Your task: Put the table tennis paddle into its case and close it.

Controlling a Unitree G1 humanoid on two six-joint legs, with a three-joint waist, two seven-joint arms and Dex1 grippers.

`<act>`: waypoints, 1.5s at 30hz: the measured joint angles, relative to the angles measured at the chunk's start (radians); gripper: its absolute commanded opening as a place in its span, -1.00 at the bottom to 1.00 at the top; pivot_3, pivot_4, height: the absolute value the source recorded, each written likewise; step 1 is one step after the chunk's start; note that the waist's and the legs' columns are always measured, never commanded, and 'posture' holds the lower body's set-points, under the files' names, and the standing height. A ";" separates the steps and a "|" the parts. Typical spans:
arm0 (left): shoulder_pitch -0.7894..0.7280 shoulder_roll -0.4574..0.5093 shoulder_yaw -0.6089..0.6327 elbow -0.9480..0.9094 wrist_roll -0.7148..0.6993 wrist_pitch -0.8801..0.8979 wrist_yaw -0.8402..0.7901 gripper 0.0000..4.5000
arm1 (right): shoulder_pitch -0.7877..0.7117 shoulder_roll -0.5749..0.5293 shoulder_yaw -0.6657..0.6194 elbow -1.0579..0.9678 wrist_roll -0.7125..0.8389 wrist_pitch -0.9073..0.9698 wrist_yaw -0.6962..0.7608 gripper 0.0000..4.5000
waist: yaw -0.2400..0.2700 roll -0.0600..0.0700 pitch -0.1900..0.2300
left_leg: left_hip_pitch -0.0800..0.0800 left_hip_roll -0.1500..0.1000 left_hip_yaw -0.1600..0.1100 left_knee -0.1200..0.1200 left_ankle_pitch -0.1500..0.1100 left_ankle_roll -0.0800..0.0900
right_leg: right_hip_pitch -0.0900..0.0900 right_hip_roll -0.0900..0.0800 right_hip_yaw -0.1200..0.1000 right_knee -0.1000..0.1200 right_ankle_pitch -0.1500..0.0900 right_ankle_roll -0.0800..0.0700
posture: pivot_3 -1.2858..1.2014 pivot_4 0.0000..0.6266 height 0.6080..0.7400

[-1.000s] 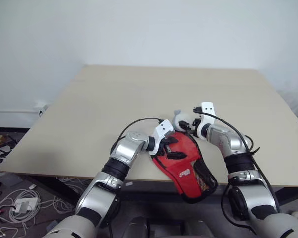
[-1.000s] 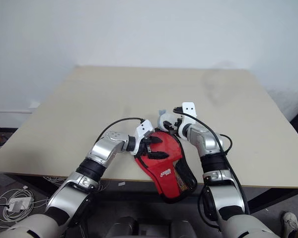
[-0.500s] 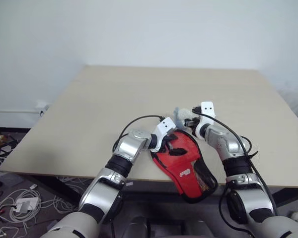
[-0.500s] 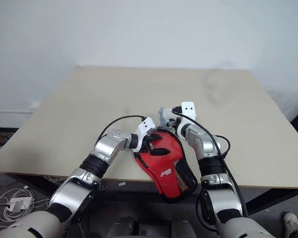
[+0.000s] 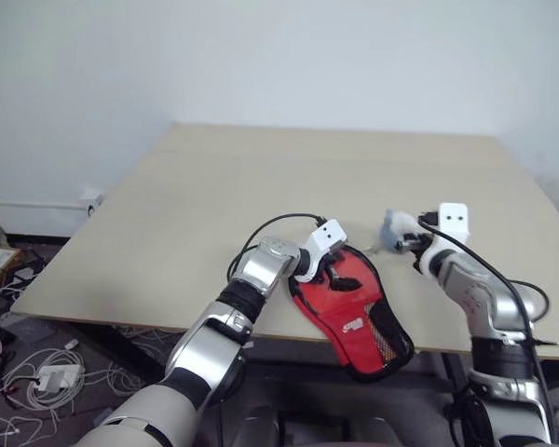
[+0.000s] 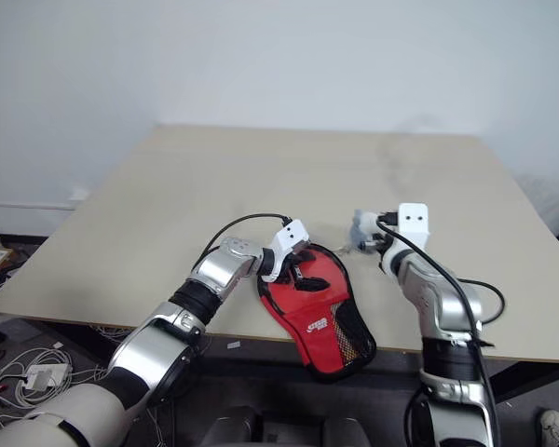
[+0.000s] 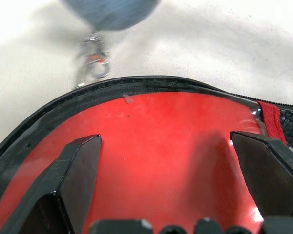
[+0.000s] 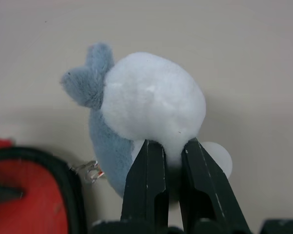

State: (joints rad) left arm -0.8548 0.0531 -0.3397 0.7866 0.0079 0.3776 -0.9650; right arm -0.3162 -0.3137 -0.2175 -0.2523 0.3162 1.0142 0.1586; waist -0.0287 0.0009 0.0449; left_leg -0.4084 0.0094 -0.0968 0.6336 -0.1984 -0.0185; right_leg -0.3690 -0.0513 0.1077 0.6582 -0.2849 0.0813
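The red case (image 5: 354, 312) with black trim lies at the table's front edge, its narrow mesh end hanging over the edge. My left gripper (image 5: 341, 274) is open just above the case's red face (image 7: 161, 122), one finger (image 7: 73, 180) on each side. My right gripper (image 8: 172, 146) is shut on a small grey-and-white plush toy (image 8: 151, 97), held just right of the case's round end (image 5: 391, 226). A small metal clasp (image 8: 90, 170) hangs from the toy beside the case's rim. The paddle is hidden.
The beige table (image 5: 261, 186) stretches wide and bare behind the case. A white wall stands behind it. Cables and a power strip (image 5: 47, 377) lie on the floor at the left.
My right gripper has shut on the plush toy and carried it to the right, away from the case's round end. The left gripper stays open over the case. The camera view has shifted.
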 measured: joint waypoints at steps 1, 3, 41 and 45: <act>-0.006 -0.004 0.000 0.011 0.004 -0.007 -0.002 1.00 | 0.035 -0.016 -0.012 -0.053 0.012 0.032 0.009 -1.00 | 0.004 0.000 0.000 | 0.000 0.000 0.000 0.000 0.000 0.000 | 0.000 0.000 0.000 0.000 0.000 0.000 | 0.03 -1.00 1.00; -0.027 -0.022 -0.002 0.053 0.018 -0.029 -0.009 1.00 | 0.132 -0.052 -0.063 -0.208 0.055 0.119 0.028 -1.00 | 0.015 -0.001 -0.001 | -0.001 0.000 0.000 0.001 0.000 0.000 | -0.001 0.000 0.000 0.000 0.000 0.000 | 0.03 -1.00 1.00; -0.119 -0.166 0.005 0.289 0.097 -0.184 -0.039 1.00 | 1.385 -0.225 -0.427 -0.700 0.115 -0.317 0.656 -1.00 | 0.067 -0.010 -0.009 | -0.003 -0.018 0.006 0.011 -0.015 0.012 | 0.017 -0.034 -0.019 -0.017 -0.013 0.015 | 0.03 -1.00 1.00; -0.122 -0.161 0.006 0.295 0.098 -0.183 -0.038 1.00 | 1.372 -0.244 -0.317 -0.703 0.055 -0.349 0.632 -1.00 | 0.060 -0.010 -0.010 | -0.002 -0.018 0.006 0.011 -0.015 0.012 | 0.017 -0.034 -0.019 -0.017 -0.013 0.015 | 0.03 -1.00 1.00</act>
State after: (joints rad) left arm -0.9764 -0.1079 -0.3338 1.0811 0.1054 0.1941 -1.0033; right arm 1.0554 -0.5579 -0.5348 -0.9548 0.3714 0.6651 0.7909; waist 0.0314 -0.0092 0.0351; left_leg -0.4103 -0.0083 -0.0907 0.6450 -0.2139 -0.0066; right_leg -0.3516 -0.0857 0.0888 0.6416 -0.2976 0.0961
